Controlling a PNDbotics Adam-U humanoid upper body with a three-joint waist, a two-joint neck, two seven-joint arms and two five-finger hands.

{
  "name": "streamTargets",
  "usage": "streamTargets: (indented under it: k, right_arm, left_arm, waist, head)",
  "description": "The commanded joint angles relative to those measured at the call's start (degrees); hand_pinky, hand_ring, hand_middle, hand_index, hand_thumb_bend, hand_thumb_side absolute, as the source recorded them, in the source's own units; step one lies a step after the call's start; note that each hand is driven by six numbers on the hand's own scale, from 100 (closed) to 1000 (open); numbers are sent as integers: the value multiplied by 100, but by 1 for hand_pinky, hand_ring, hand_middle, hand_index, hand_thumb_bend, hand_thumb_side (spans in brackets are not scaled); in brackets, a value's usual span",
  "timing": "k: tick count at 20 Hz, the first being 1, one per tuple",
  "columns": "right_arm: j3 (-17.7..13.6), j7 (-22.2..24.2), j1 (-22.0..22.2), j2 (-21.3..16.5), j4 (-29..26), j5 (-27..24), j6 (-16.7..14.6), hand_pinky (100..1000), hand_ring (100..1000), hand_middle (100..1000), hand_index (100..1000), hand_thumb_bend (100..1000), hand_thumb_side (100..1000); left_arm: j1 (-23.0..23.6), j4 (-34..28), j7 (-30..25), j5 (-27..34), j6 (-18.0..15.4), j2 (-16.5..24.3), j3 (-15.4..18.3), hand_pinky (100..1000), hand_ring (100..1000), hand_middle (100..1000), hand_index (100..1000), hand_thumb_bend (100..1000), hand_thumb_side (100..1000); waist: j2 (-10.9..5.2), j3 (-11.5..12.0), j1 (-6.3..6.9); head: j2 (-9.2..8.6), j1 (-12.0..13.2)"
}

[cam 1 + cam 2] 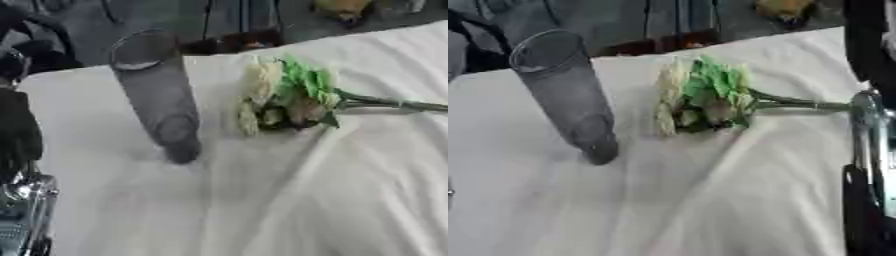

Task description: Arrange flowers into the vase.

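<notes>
A tall clear glass vase (157, 95) stands upright on the white cloth, left of the middle, with nothing inside it. A bunch of flowers (284, 97) with cream blooms and green leaves lies flat to its right. Its green stem (394, 104) points to the right edge. A dark part of my left hand or arm (17, 132) shows at the left edge above a silver joint, clear of the vase. My right arm (872, 150), black and silver, runs down the right edge beside the stem's end. Neither one touches the flowers or the vase.
The white cloth (289, 200) is creased and covers the whole table, with its far edge just behind the vase. Dark furniture and a yellow object (341, 7) lie beyond that edge.
</notes>
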Motion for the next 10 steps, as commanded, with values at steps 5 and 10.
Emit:
streamTargets:
  k: [5, 10]
  right_arm:
    - [-15, -21, -91, -68, -88, 16, 33, 798, 828, 741, 909, 220, 1000]
    - [-10, -21, -87, -66, -94, 16, 45, 797, 828, 741, 909, 219, 1000]
  left_arm:
    - [-29, -81, -7, 4, 0, 47, 38, 671, 835, 932, 1000, 100, 1000]
    - [-29, -81, -11, 8, 0, 48, 37, 672, 835, 932, 1000, 100, 1000]
  waist:
    - [-97, 17, -30]
    - [-102, 23, -28]
  head:
    - [-61, -426]
    - [-45, -353]
